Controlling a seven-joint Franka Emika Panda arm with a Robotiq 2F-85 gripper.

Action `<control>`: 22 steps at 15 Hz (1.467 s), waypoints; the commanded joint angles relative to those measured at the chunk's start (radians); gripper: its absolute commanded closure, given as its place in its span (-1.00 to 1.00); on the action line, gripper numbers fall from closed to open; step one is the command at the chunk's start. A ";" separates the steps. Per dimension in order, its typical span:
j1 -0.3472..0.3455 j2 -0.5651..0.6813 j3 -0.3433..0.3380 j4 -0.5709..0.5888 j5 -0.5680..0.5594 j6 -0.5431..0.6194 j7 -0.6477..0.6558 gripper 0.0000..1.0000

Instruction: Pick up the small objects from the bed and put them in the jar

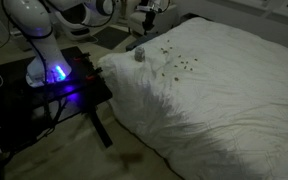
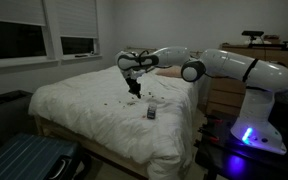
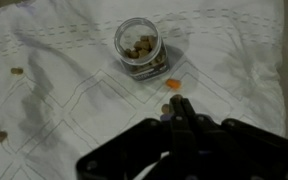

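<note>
The small objects [image 1: 179, 65] show in an exterior view as dark specks scattered on the white bed [image 1: 224, 110], towards its far left corner. The jar [image 1: 139, 55] stands upright on the cover just left of them, near the bed's edge. Further left, the arm's base [image 1: 44, 55] sits on a black side table [image 1: 79, 85], with a blue light glowing on it.

In an exterior view from the bed's foot, we see the arm [image 2: 219, 65] reach in from the right. The gripper [image 2: 134, 88] points down over the cover among the specks. The jar [image 2: 151, 113] sits nearer to us and slightly right of it, apart from the gripper. At this size we cannot read the jaws.

In the wrist view, the jar [image 3: 139, 45] stands at the far centre, open-topped, with brown bits already inside. An orange piece [image 3: 172, 85] lies on the cover between the jar and the gripper [image 3: 177, 103]. More small objects [image 3: 17, 71] lie at the left. The gripper's fingers are pressed together. A brownish bit sits right at their tips, but we cannot tell whether it is pinched.
</note>
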 commanded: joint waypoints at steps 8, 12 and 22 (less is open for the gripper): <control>-0.050 -0.003 -0.045 -0.001 -0.079 -0.196 -0.256 0.99; -0.055 0.003 -0.046 -0.001 -0.105 -0.258 -0.345 0.99; -0.057 0.044 -0.029 -0.003 -0.088 -0.327 -0.435 0.99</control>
